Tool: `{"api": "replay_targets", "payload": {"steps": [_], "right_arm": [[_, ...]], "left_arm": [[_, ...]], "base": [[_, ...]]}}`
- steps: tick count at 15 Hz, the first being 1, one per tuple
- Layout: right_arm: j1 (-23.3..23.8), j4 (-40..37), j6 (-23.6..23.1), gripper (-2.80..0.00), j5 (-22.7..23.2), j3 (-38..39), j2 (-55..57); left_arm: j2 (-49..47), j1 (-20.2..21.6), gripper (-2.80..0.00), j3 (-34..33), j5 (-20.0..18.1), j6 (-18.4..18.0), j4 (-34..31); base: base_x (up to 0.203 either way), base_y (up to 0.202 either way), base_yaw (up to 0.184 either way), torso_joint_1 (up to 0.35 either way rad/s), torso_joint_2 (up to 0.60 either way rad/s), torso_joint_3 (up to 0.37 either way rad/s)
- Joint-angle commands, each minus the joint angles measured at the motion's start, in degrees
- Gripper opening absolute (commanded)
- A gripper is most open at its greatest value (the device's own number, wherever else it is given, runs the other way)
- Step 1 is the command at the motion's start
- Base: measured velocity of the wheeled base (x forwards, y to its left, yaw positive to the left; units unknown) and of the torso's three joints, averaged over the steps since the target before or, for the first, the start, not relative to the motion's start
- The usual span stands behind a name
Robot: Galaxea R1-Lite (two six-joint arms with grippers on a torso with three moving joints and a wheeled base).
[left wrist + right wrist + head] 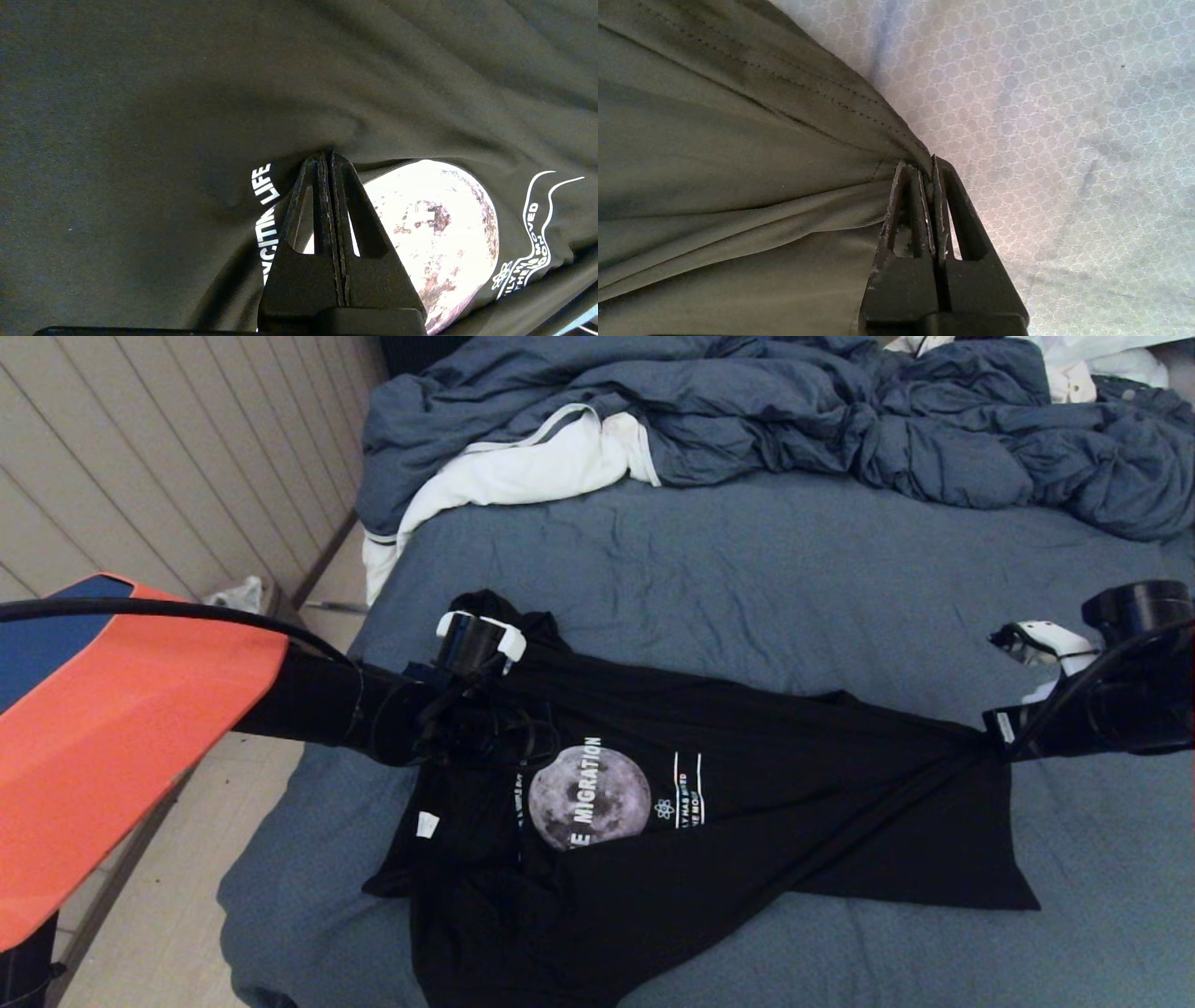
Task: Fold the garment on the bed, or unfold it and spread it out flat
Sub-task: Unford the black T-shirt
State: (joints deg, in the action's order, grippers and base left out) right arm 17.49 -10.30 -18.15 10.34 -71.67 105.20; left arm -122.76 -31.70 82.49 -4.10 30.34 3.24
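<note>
Pinched tight in the left gripper (329, 156): a fold of the garment (747, 784), just above the moon print (434, 224). Clamped likewise in the right gripper (927, 165): a stitched hem corner, over the bare bed (794, 569). Stretched between both, sagging onto the sheet. Best done by drawing apart evenly, keeping tension level, lowering together to avoid creases, releasing only once flat.
</note>
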Motion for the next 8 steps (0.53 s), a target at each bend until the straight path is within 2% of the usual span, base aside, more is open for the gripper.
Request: {"api": "replay_targets", "payload": {"steps": [1, 6, 7, 8], "right_arm": [[-0.27, -0.07, -0.04, -2.8, 0.21, 0.39, -0.09], [-0.53, -0.07, -0.22, -2.8, 0.12, 0.93, -0.7], [-0.51, -0.07, -0.33, 0.0, 0.12, 1.09, -0.92], [-0.44, -0.07, -0.57, 0.0, 0.12, 1.09, -0.97]], "left_arm": [[0.06, 0.05, -2.8, 0.02, -0.03, 0.16, 0.0], [0.06, 0.0, -2.8, 0.04, -0.03, 0.24, 0.01], [0.06, -0.03, -2.8, 0.04, -0.03, 0.24, -0.07], [0.06, -0.03, -2.8, 0.04, -0.03, 0.24, 0.01]], "base": [[0.0, 0.0, 0.0, 0.0, 0.0, 0.0], [0.0, 0.0, 0.0, 0.0, 0.0, 0.0], [0.0, 0.0, 0.0, 0.0, 0.0, 0.0], [0.0, 0.0, 0.0, 0.0, 0.0, 0.0]]}}
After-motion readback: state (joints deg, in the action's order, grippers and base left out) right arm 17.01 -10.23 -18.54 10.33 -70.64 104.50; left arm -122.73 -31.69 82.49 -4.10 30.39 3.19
